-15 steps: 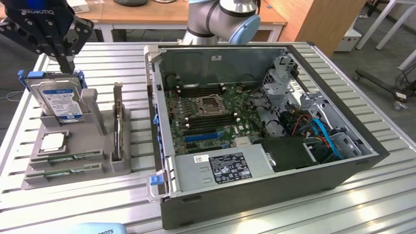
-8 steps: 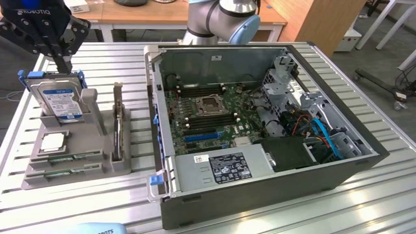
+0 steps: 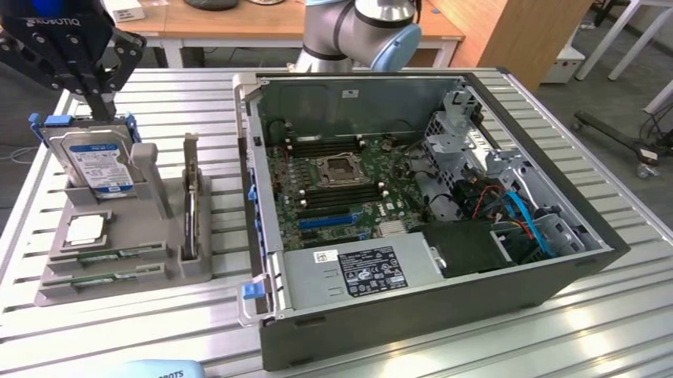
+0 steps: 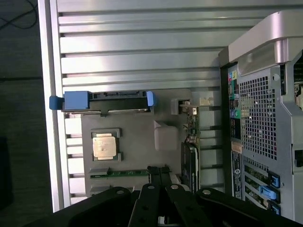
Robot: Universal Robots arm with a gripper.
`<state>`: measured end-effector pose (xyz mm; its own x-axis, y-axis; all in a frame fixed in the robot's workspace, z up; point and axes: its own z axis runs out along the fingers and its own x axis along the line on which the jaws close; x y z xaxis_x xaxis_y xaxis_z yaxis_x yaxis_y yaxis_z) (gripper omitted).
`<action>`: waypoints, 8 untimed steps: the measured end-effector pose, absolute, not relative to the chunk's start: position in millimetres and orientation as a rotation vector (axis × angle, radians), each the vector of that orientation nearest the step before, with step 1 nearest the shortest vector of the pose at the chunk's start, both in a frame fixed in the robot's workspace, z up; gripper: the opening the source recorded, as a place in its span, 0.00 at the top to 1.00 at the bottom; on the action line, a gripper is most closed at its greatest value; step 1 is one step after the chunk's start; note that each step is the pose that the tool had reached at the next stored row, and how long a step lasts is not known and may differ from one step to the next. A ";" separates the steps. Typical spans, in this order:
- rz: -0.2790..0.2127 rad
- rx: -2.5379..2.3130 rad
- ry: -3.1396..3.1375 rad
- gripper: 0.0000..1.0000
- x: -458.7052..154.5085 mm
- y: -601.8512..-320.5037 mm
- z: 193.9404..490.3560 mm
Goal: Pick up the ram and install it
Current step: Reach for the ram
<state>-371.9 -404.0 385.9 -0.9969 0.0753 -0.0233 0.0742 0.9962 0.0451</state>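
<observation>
The ram (image 3: pixel 113 255), a thin green circuit-board stick, rests in a slot at the near end of the grey moulded holder tray (image 3: pixel 58 298) on the exterior view's left. A second green stick (image 3: pixel 103 277) sits just beside it, and the square silver processor chip (image 3: pixel 84 229) lies behind. The black two-finger gripper (image 3: pixel 103 109) hangs over the tray, beside the upright blue-framed hard drive (image 3: pixel 100 161), fingers pressed together and empty. A good reach probably means clearing the drive and the tall dark expansion card (image 3: pixel 189 206), and squaring the fingers across the stick's narrow width.
</observation>
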 end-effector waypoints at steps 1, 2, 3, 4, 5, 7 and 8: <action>0.069 0.117 3.114 0.90 -372.0 -406.0 385.9; 0.069 0.117 3.114 0.90 -372.1 -408.2 385.9; 0.069 0.117 3.114 0.90 -372.2 -410.3 386.0; 0.069 0.117 3.114 0.90 -372.3 -412.5 386.0; 0.069 0.117 3.114 0.90 -372.4 -414.9 386.0; 0.069 0.117 3.114 0.90 -372.6 -419.0 385.9; 0.069 0.117 3.114 0.90 -372.7 -420.9 385.9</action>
<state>-372.7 -420.9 385.9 -0.9969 0.0753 -0.0233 0.0742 0.9962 0.0451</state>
